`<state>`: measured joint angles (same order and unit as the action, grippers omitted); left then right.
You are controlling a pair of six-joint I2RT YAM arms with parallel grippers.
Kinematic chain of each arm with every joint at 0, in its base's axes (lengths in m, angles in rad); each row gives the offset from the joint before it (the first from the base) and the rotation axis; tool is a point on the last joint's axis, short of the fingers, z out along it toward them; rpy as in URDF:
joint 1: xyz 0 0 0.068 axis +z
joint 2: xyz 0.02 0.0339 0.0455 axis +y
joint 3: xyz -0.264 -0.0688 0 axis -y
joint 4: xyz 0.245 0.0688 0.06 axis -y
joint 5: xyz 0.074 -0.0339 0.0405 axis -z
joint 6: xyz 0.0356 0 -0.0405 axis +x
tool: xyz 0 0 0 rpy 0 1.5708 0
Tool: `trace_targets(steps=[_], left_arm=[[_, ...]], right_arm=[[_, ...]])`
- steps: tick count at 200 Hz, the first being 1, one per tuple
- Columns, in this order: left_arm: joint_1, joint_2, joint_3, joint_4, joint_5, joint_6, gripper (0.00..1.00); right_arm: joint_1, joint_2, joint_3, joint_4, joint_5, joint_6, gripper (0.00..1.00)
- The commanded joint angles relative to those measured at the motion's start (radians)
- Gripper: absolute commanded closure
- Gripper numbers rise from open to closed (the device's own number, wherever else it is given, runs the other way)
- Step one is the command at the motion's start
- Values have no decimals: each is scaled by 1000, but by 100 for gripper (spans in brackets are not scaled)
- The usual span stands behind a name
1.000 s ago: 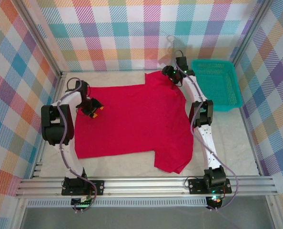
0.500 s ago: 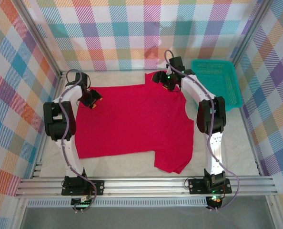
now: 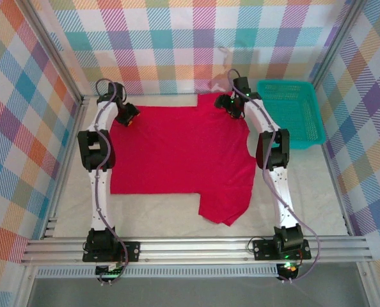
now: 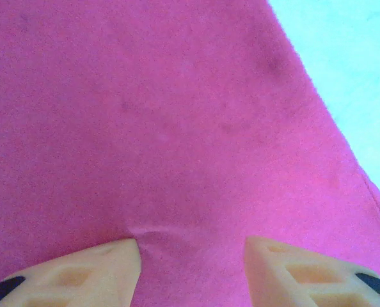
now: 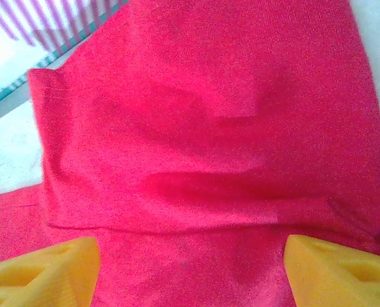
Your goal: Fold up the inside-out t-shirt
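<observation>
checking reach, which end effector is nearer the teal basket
Right. The right end effector is at the shirt's far right corner beside the basket; the left end effector is at its far left corner.

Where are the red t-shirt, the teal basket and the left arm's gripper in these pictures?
t-shirt [image 3: 177,153]: top view, middle of the red body.
basket [image 3: 292,112]: top view, its teal mesh floor.
left gripper [image 3: 128,119]: top view, between its orange fingertips.
</observation>
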<state>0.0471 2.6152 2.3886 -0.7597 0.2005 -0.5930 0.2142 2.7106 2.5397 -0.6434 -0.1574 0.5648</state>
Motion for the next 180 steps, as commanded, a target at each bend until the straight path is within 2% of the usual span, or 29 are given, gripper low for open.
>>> trace_targets(steps=[1, 23, 45, 75, 95, 117, 143, 162, 175, 180], left_arm=[[12, 99, 68, -97, -10, 29, 50], [28, 69, 86, -77, 43, 31, 51], [22, -84, 4, -75, 28, 63, 51], [23, -427, -361, -40, -40, 37, 51], [24, -691, -668, -3, -81, 29, 51], [66, -900, -950, -29, -110, 34, 50], [177, -1086, -1278, 18, -4, -2, 52], [230, -1163, -1425, 26, -33, 4, 52], [237, -1180, -1483, 41, -32, 0, 53], [266, -1183, -1495, 40, -41, -4, 54]], right_arm=[[4, 87, 100, -76, -16, -24, 24], [7, 69, 121, -62, -78, -48, 25], [27, -45, 61, -101, -94, -107, 24], [74, -324, -234, -73, -47, -173, 23], [112, -528, -514, 29, 9, -181, 22], [137, -695, -796, 137, 37, -136, 22], [161, -812, -1024, 206, 70, -106, 25], [174, -854, -1108, 201, 104, -132, 27], [175, -876, -1146, 185, 114, -143, 28], [175, -887, -1162, 183, 117, -144, 28]])
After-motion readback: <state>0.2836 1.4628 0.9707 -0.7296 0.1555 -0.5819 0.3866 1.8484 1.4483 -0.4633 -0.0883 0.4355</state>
